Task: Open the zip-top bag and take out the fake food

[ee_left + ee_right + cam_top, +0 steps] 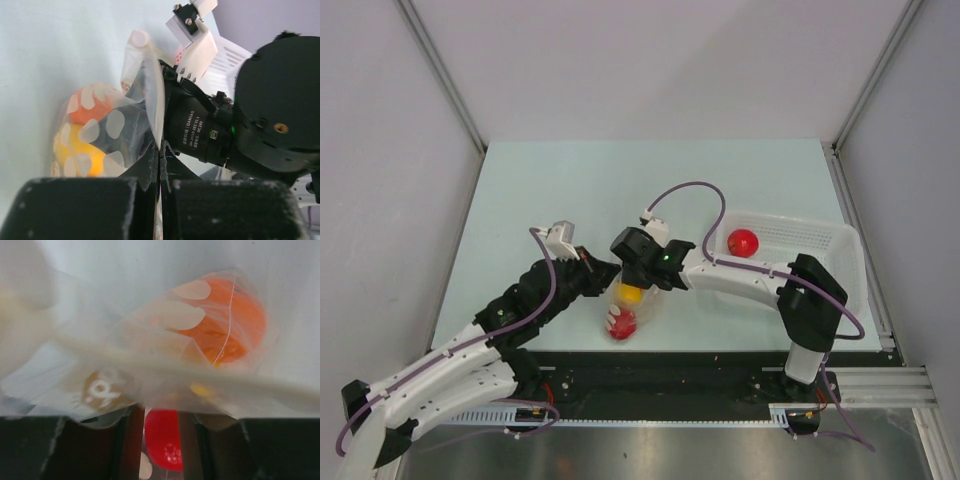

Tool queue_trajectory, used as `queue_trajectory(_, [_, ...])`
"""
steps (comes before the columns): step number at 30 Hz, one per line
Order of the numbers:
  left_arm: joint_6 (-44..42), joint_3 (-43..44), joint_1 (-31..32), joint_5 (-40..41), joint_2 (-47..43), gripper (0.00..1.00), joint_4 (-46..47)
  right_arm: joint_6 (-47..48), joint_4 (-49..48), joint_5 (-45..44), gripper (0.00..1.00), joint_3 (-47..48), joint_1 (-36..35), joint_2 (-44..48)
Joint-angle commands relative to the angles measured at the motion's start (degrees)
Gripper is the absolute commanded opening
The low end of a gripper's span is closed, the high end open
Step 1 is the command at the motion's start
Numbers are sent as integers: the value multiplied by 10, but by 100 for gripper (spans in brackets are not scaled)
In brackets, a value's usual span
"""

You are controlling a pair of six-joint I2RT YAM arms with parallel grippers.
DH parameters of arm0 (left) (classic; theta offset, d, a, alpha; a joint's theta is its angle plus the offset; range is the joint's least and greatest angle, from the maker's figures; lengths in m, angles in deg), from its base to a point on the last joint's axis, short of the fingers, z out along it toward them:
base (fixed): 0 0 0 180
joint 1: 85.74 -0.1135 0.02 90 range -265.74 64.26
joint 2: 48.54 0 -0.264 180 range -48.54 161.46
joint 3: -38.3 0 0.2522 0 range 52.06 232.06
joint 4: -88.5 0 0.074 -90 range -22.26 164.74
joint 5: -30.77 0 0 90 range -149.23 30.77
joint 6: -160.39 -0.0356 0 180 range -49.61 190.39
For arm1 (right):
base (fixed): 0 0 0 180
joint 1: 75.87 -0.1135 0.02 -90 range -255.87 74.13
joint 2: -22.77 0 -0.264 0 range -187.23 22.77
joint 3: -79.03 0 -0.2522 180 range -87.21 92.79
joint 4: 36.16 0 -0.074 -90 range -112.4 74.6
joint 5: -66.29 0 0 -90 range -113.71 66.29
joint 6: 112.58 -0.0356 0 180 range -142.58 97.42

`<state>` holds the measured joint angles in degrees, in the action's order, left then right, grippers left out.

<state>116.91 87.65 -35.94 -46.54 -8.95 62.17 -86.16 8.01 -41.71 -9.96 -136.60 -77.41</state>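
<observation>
Zip-top bag down by the front edge of the pale green counter, close to that edge's midpoint, with two arms meeting over it. Biggest after the counter: left arm slanting in from the front left corner, and right arm reaching leftward from the front right corner, its black wrist filling the right side of the left wrist view. Next, a white perforated basket set against the right edge, nearer the front right corner, holding a loose red fruit in its far left corner. Then the bag itself: clear, crinkled, dotted white, mouth end drawn up toward the grippers, zip strip running blurred across the right wrist view. Left gripper: black fingers pressed together, a fold of bag film pinched tight in the seam. Right gripper: jaws almost closed, only a narrow slot left, bag film lying across it; cannot tell whether pinched or merely touching. Smallest, the fake food inside the bag: bagged red fruit nearest the front edge, yellow fruit just behind it, orange fruit touching the yellow one, hidden under the grippers from above. Red one also visible through the right gripper's slot.
</observation>
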Motion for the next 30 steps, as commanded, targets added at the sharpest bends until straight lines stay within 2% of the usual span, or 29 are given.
queue_trajectory(1, [8, -28, -1, 42, -32, 0, -7, 41, -58, 29, 37, -10, 6, -22])
queue_trajectory(5, [10, -40, -1, 57, -43, 0, -13, 54, -66, 35, 45, -11, 6, -40])
queue_trajectory(9, [6, -46, -1, 63, -41, 0, -17, 63, -73, 41, 59, -18, 5, -55])
queue_trajectory(13, [6, -52, -1, 58, -36, 0, -12, 64, -74, 51, 62, -19, 7, -76])
queue_trajectory(15, [6, -53, -1, 57, -36, 0, -14, 67, -68, 44, 70, -17, 4, -85])
queue_trajectory(20, [7, -60, -1, 61, -46, 0, -21, 78, -58, 40, 79, -17, 2, -101])
queue_trajectory(27, [9, -62, -1, 63, -56, 0, -38, 86, -81, 74, 79, -18, 7, -120])
queue_trajectory(30, [7, -61, -1, 66, -62, 0, -44, 91, -80, 64, 66, -18, 3, -98])
